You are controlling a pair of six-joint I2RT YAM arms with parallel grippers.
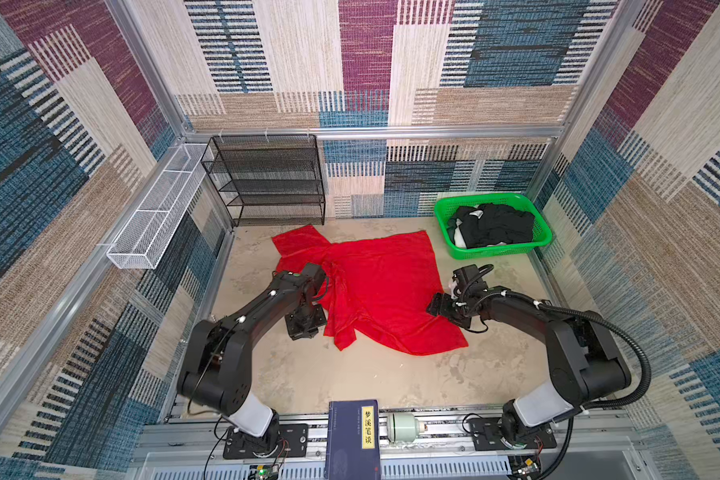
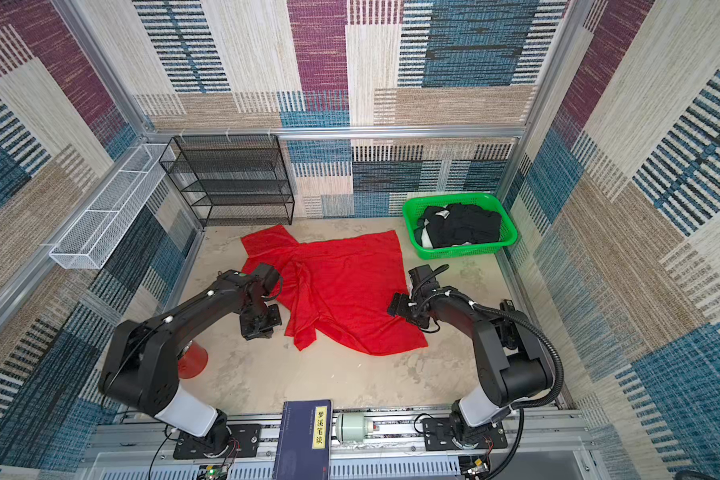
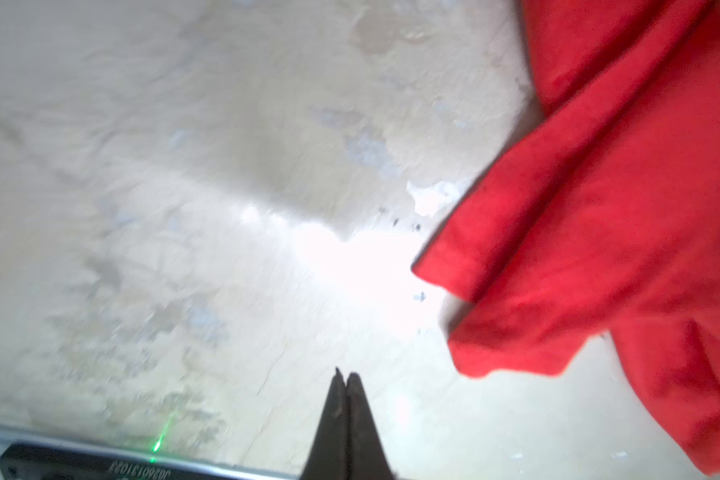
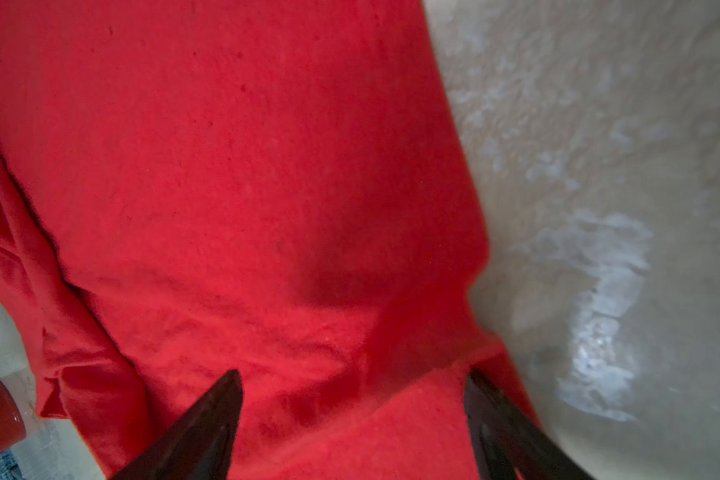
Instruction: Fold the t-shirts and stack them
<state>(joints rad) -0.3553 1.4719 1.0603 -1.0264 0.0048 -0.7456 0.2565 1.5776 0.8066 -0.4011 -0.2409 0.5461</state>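
The red shirt (image 1: 383, 291) lies spread and rumpled on the desk (image 1: 350, 374), from its middle toward the back edge, with one sleeve pointing at the back left. The black shirts (image 1: 495, 226) sit heaped in the green basket (image 1: 499, 250) at the back right corner. The left tool (image 3: 345, 376) is pressed together with nothing in it, over bare desk just beside the shirt's left edge. The right tool (image 4: 354, 374) is spread wide over the shirt's right edge, with red cloth below both fingers and none of it pinched.
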